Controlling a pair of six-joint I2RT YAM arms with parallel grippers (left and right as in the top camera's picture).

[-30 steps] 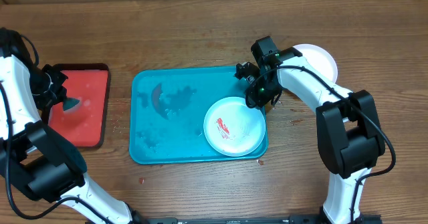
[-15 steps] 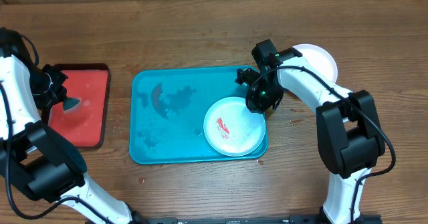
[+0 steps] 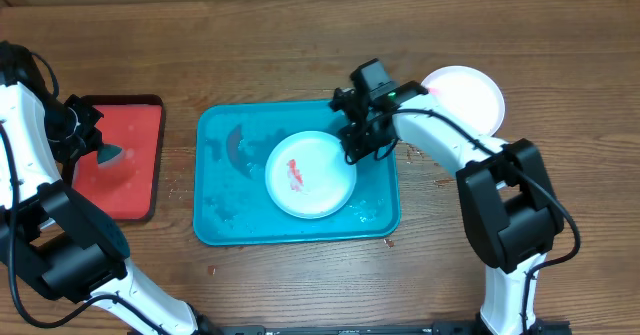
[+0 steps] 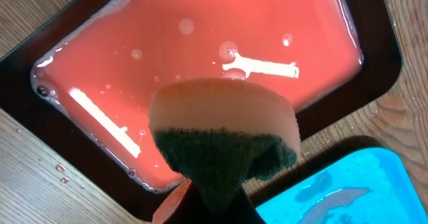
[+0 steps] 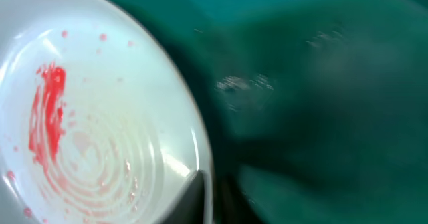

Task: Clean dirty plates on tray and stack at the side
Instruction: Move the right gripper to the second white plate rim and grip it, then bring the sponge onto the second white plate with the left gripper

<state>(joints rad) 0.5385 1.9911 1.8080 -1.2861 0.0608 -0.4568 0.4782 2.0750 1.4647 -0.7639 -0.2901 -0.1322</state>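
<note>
A white plate [image 3: 310,175] with a red sauce smear lies in the middle of the teal tray [image 3: 225,220]. My right gripper [image 3: 353,149] is shut on the plate's right rim. In the right wrist view the plate [image 5: 87,130] fills the left side, and my gripper [image 5: 210,200] has one finger inside the rim and one outside. A white plate [image 3: 463,96] sits on the table to the right of the tray. My left gripper [image 3: 98,156] is shut on a sponge [image 4: 224,134] and holds it over the red tray [image 4: 200,43].
The red dark-rimmed tray [image 3: 125,160] stands at the left and holds pinkish water. The teal tray's floor is wet, with dark puddles at its left part [image 3: 245,147]. A corner of the teal tray [image 4: 354,184] shows in the left wrist view.
My right gripper has moved left with the smeared plate in its grip, from the tray's right end to its middle. The left arm has not moved.
</note>
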